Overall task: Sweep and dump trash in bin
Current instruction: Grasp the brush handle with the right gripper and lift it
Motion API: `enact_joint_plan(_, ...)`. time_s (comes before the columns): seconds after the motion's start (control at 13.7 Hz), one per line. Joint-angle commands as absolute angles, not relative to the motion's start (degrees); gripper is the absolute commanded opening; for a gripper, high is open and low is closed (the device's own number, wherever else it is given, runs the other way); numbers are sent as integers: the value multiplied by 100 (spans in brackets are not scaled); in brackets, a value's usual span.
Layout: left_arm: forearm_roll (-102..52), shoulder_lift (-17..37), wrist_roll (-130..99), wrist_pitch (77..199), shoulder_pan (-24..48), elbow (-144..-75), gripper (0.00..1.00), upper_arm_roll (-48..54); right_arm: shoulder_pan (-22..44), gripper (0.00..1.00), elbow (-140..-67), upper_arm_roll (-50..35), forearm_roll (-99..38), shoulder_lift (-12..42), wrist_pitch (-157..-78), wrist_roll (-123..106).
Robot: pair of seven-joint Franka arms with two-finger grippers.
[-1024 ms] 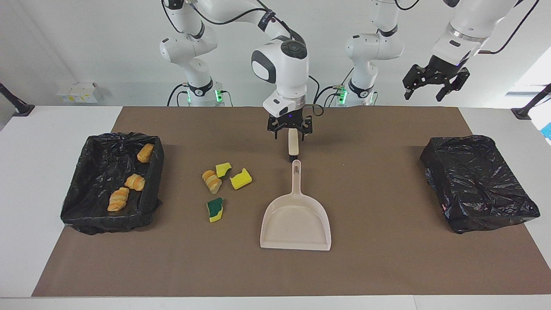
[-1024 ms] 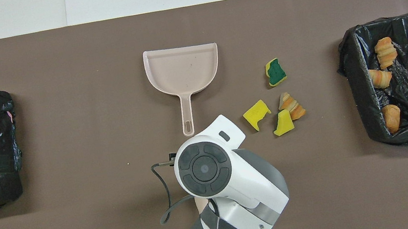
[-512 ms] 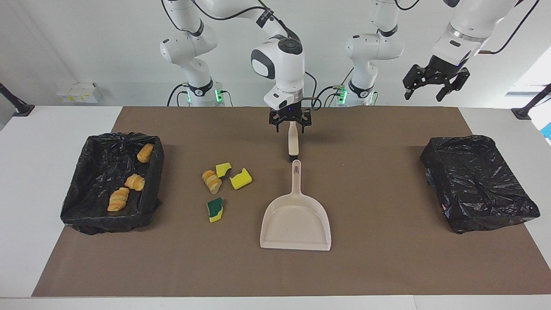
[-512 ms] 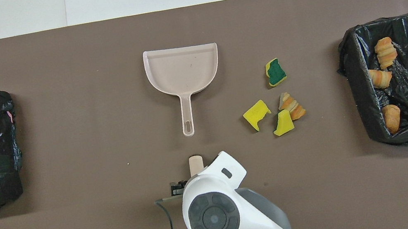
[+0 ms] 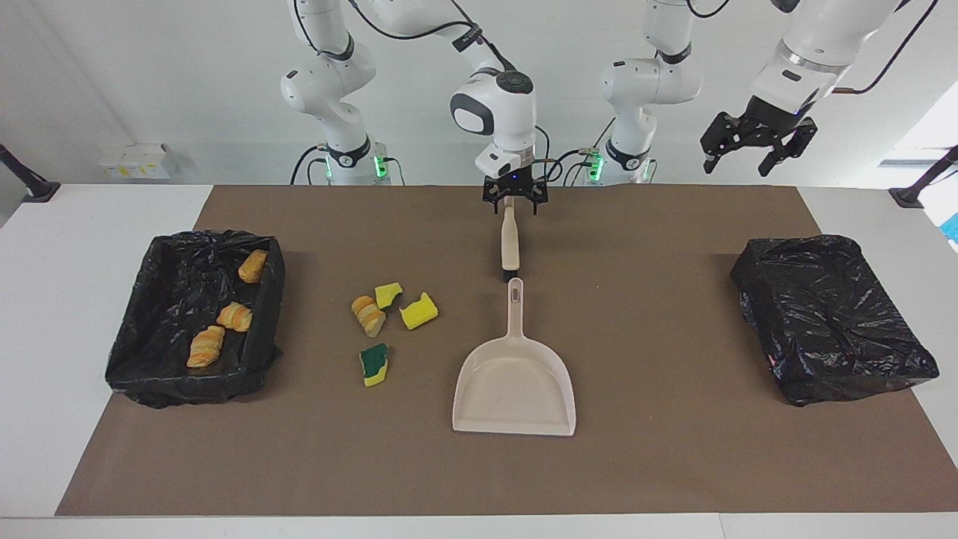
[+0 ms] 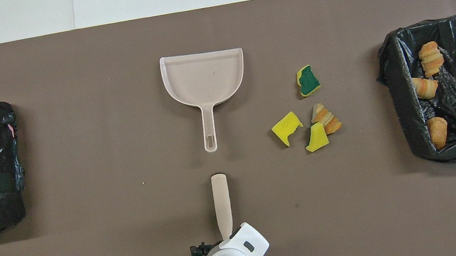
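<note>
Mid-frame, the dustpan (image 5: 514, 380) lies beside the trash (image 5: 383, 323). Right gripper (image 5: 514, 201), open, hovers above, over the brush handle (image 5: 510, 241); left gripper (image 5: 756, 147), open, waits upper right.

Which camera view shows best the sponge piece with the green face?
The overhead view shows the green-faced sponge piece best: its green top and yellow edge lie fully open to the camera. It lies farther from the robots than the other loose scraps. The facing view shows the same piece slantwise, its green face foreshortened, though nothing covers it.
</note>
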State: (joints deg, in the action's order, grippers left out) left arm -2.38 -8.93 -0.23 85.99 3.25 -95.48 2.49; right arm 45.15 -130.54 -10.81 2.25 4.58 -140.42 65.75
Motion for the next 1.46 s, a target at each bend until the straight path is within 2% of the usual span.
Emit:
enact_joint_plan(0.0,-193,-896,-44,8569,272,-9510,100,281,4561,90,-13201,-1063,211,255,-14063,6890)
enact_joint_plan(0.15,-193,-896,-44,8569,272,-9510,100,281,4701,82,-13175,-1063,220,185,-13713,6952)
enact_joint_plan(0.44,-193,-896,-44,8569,272,-9510,100,272,4720,69,-13192,-1063,220,123,-13509,6952)
enact_joint_plan(0.51,-193,-896,-44,8569,272,-9510,100,272,4728,63,-13192,-1063,220,114,-13439,6952)
enact_joint_plan(0.73,-193,-896,-44,8569,272,-9510,100,272,4711,11,-13149,-1063,220,132,-13281,6891)
enact_joint_plan(0.8,-193,-896,-44,8569,272,-9510,100,272,4702,0,-13079,-1063,220,149,-13158,6882)
enact_joint_plan(1.1,-193,-896,-44,8569,272,-9510,100,272,4457,0,-12570,-1063,202,62,-12158,6847)
enact_joint_plan(1.39,-193,-896,-44,8569,272,-9510,100,272,3764,0,-12524,-1046,193,-500,-11349,6103)
